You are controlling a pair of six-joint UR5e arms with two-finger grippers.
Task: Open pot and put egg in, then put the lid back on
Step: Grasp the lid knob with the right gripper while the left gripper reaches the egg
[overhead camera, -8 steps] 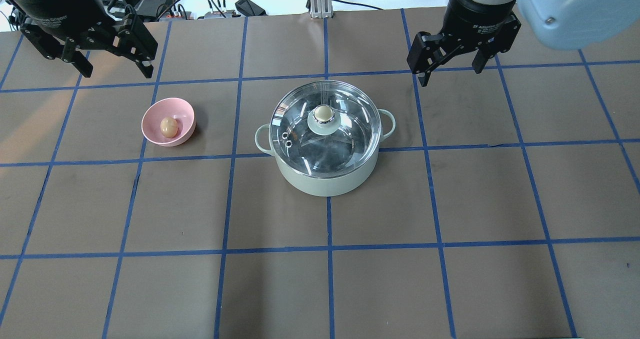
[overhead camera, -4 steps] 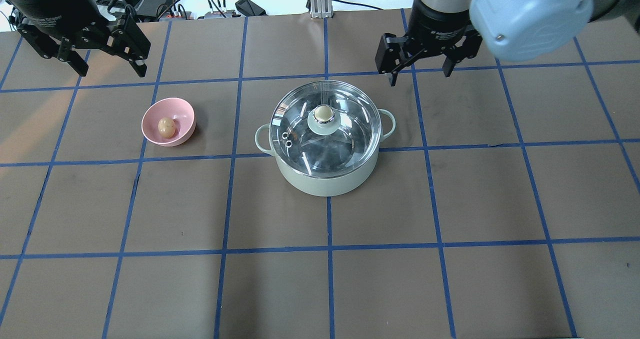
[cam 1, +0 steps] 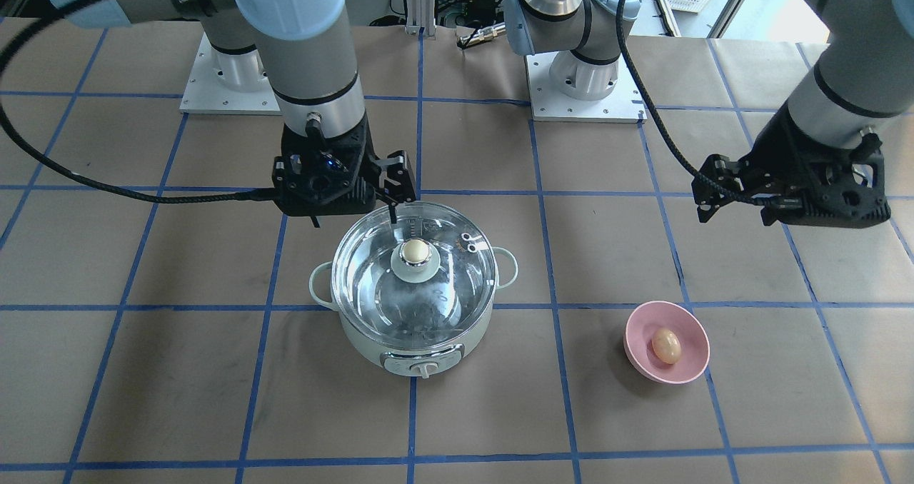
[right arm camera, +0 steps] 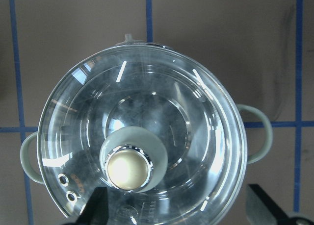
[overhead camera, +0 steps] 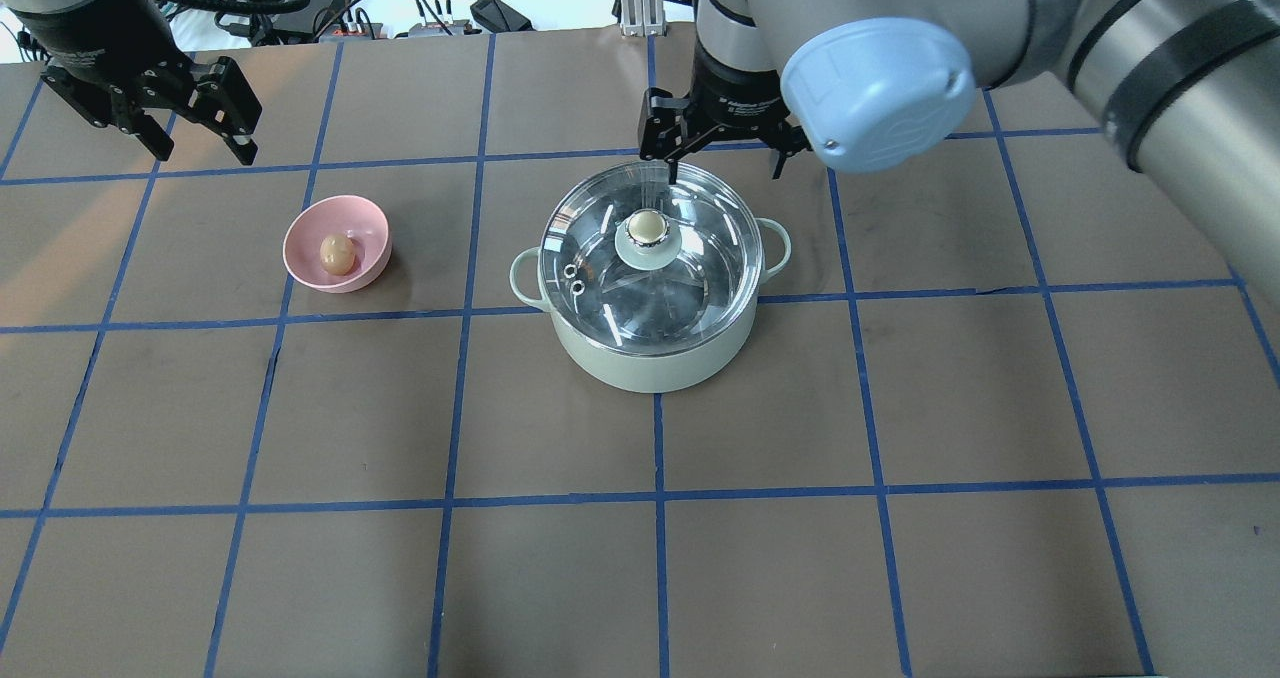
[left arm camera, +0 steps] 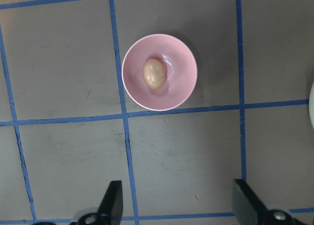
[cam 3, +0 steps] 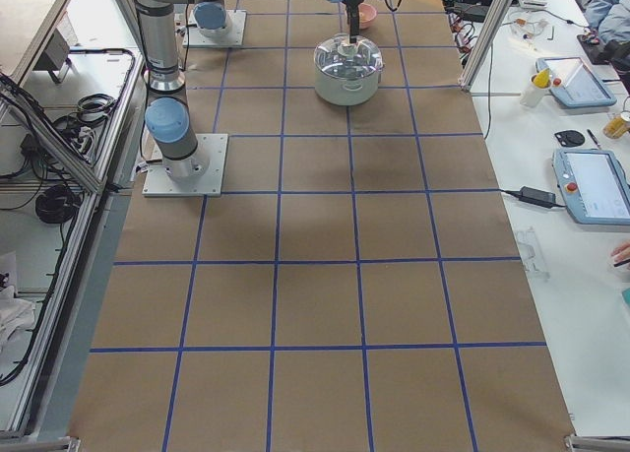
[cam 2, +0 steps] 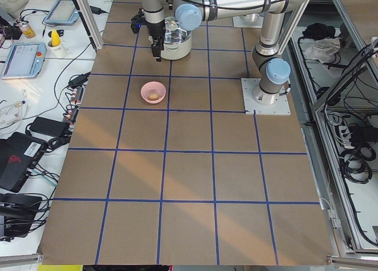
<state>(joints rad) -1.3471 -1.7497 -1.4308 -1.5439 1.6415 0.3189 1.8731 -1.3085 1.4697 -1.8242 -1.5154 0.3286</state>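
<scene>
Brown, blue-gridded desk (overhead camera: 900, 398); nothing looks done yet; the lid (overhead camera: 700, 258) sits on the pot (overhead camera: 650, 363); the egg (overhead camera: 337, 254) lies in the pink bowl (overhead camera: 375, 246); right end effector (overhead camera: 725, 158) hovers wide over the lid's edge; left end effector (overhead camera: 200, 148) hangs wide near the bowl; opening, loading, re-lidding remain.

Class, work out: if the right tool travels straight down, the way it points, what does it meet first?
Probably the lid, on glass near its rim, beside the knob; depth is unclear.
</scene>
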